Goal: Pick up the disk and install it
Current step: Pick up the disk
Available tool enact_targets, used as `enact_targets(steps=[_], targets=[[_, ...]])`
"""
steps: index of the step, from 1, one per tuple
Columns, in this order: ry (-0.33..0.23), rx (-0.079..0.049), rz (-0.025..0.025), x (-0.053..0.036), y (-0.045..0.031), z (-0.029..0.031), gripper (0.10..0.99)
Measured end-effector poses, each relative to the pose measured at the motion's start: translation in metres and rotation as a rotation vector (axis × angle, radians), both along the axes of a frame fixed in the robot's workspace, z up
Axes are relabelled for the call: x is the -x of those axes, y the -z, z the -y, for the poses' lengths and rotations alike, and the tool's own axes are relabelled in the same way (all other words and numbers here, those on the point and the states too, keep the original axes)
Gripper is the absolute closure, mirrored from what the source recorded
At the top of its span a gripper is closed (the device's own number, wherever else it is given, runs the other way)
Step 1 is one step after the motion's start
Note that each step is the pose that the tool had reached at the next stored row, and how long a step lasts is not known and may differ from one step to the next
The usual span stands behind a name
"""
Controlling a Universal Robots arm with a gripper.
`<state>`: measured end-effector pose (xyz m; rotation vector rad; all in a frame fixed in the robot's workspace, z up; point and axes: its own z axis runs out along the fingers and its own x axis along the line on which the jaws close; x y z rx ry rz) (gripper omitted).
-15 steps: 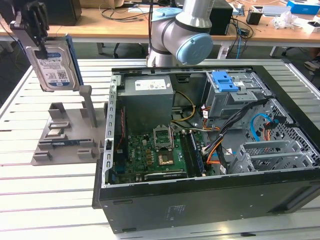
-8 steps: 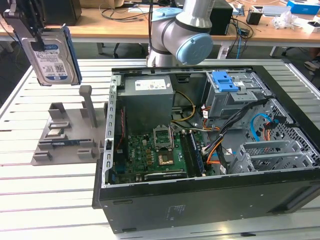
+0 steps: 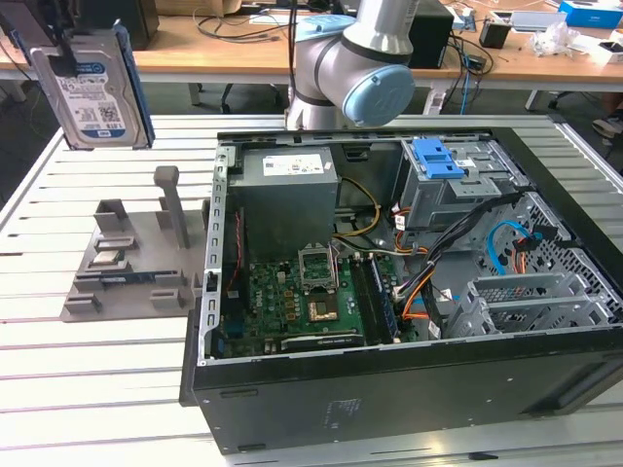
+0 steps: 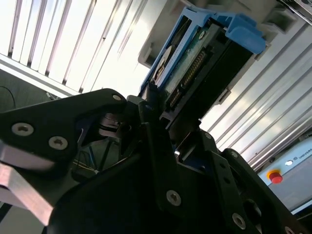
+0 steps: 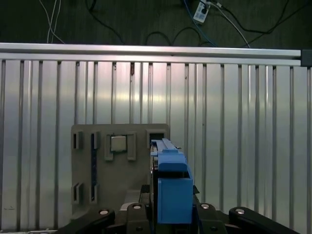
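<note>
Below the claw (image 5: 170, 214) runs a table (image 5: 243, 146) of pale metal slats. Straight beneath the claw lies a grey fixture (image 5: 112, 165) with small pockets, one holding a silvery square (image 5: 117, 143). Past the table's edge rail the floor is dark, with loose cables (image 5: 161, 34) trailing over it. The claw is clamped on the disk (image 3: 95, 88), its black fingers (image 4: 153, 131) pressed against its broad flat faces. The disk hangs upright in the air, clear of the fixture. The open case (image 3: 409, 292) lies well off to the side of the claw, toward the exterior view's right. Behind the arm (image 3: 360, 58) stands a wooden desk (image 3: 243, 60) strewn with wires and boxes. In the exterior view the claw is cut off by the frame edge, leaving little more than a dark clip over the disk's label. In the second wrist view the black linkage (image 4: 146, 195) hides the gripped end of the disk, and a red button (image 4: 275, 176) is hard to place.
</note>
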<state>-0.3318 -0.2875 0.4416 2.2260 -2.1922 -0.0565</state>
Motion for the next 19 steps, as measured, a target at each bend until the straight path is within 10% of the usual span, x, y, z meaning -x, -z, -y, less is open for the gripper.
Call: enact_targets(steps=[12, 19], targets=[[0.000, 0.000, 0.0000, 0.0000, -0.0460, -0.0003, 0.722], [0.000, 0.000, -0.0001, 0.0000, -0.0486, -0.0004, 0.722]])
